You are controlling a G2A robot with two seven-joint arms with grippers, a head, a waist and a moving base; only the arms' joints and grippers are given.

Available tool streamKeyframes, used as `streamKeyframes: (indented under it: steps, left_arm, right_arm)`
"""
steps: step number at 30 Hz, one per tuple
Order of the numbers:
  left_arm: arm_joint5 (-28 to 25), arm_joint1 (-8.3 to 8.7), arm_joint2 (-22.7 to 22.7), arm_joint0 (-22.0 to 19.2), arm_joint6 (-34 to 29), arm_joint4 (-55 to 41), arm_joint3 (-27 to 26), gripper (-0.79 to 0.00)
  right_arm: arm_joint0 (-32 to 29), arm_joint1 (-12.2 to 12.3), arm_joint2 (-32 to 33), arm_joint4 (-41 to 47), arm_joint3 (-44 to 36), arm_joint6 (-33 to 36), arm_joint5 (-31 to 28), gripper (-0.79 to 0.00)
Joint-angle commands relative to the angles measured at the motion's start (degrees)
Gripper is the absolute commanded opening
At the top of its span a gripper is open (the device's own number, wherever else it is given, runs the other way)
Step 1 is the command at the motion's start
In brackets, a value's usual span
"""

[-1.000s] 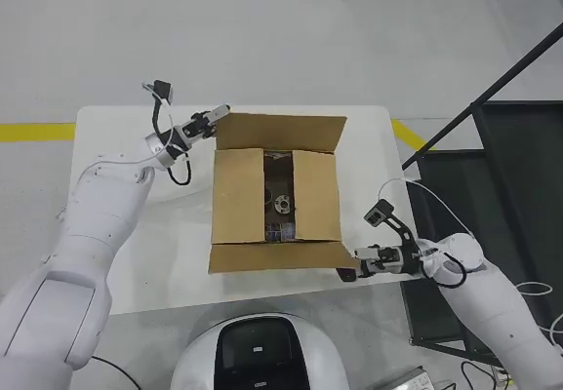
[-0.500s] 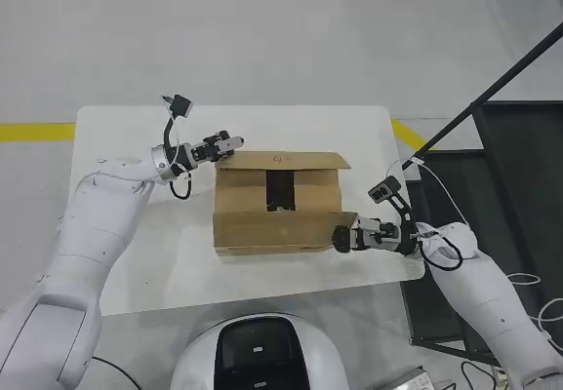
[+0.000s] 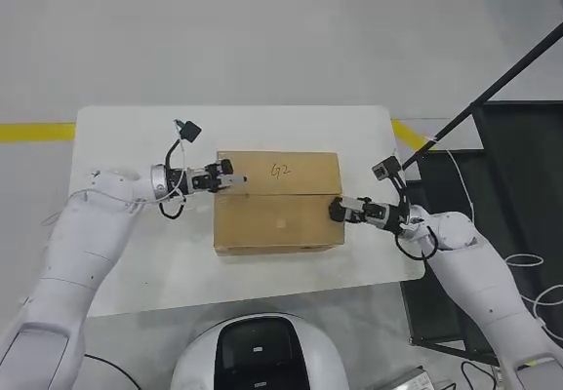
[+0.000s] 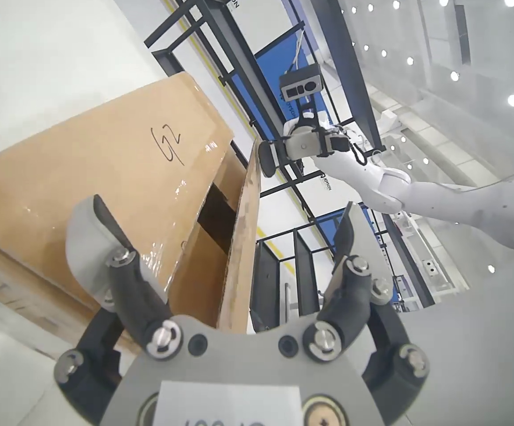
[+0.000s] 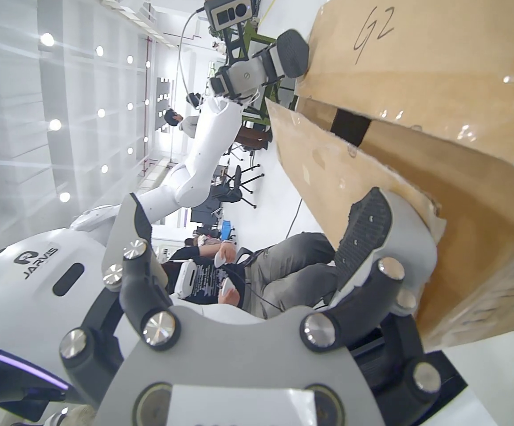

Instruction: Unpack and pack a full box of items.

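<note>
The left gripper [image 4: 222,203] stands open, holding nothing. It sits at the left end of the cardboard box [image 3: 276,210], with one pad low against the far flap [image 4: 106,166] and the other out in the air past the near flap [image 4: 239,223]. The right gripper [image 5: 251,197] is open too, at the right end of the box, with its ribbed pad lying against the end of the near flap and its other finger well clear. The box is mid-table [image 3: 144,263], lying lengthwise left to right, and both long flaps are folded over the top. The far flap, which has a handwritten mark on it, looks flat. The near flap tilts up along the middle, leaving a dark gap [image 5: 350,124] between the two.

This looks like the closing of the packing step. To do it well, both arms should press the near flap down evenly from its two ends so its edge meets the far flap rather than riding over it. The fingers should stay out of the gap, and the push should go straight down so the box does not slide.

The contents are hidden under the flaps, so whether the box is full cannot be told. It is also hard to see whether the left pad truly touches the cardboard. Shiny clear tape [image 4: 150,254] glints on the far flap, but where it ends is unclear.
</note>
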Motion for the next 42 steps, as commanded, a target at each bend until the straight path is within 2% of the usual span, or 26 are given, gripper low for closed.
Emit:
streamKeyframes:
  steps: [1, 15, 23, 27, 37, 42]
  left_arm:
    - [0.26, 0.54, -0.03, 0.42, -0.25, -0.29, -0.73, 0.000]
    - [1.40, 3.13, -0.19, 1.51, -1.39, -1.69, -3.92, 0.000]
    - [1.93, 4.38, -1.89, 3.05, -1.92, -7.42, -6.70, 0.000]
    - [1.61, 5.36, -3.64, 4.68, -1.60, -8.58, -8.51, 0.000]
    - [1.33, 8.07, -12.20, 11.66, 0.69, -11.92, -12.92, 0.000]
    - [1.75, 8.87, -15.25, 14.90, 5.24, -8.63, -16.46, 0.000]
  right_arm:
    - [0.86, -0.17, -0.32, -1.89, 0.14, -1.81, 0.74, 0.000]
    - [7.47, -1.61, -4.21, -10.18, 3.55, -6.44, 7.04, 0.000]
    - [9.91, -2.17, -5.59, -12.90, 4.59, -6.77, 9.61, 0.000]
    - [10.41, -2.32, -5.86, -13.46, 4.54, -6.49, 10.40, 0.000]
    - [12.02, -2.53, -6.86, -17.55, 3.80, -5.63, 15.43, 0.000]
    - [12.63, -2.76, -7.35, -18.00, 4.06, -5.32, 16.19, 0.000]
